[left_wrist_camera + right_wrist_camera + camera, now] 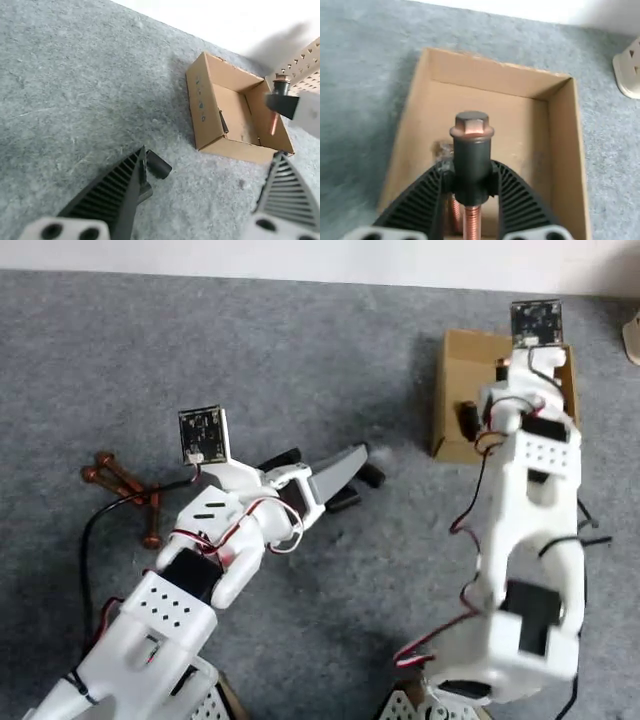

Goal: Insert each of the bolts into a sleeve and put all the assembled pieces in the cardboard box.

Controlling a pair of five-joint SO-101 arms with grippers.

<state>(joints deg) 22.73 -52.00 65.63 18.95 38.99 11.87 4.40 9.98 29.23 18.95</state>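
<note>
My right gripper is clamped on a black sleeve with a copper bolt poking through it. It hangs right over the cardboard box. My left gripper has its fingers wide apart, well above the grey mat. Two loose sleeves lie just beside it. A few spare bolts lie in a pile, well apart from the box.

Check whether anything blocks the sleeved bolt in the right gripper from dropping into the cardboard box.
Nothing visible does. The right gripper holds the sleeve, with the bolt through it, directly over the open cardboard box. No lid or flap lies across the opening.
</note>
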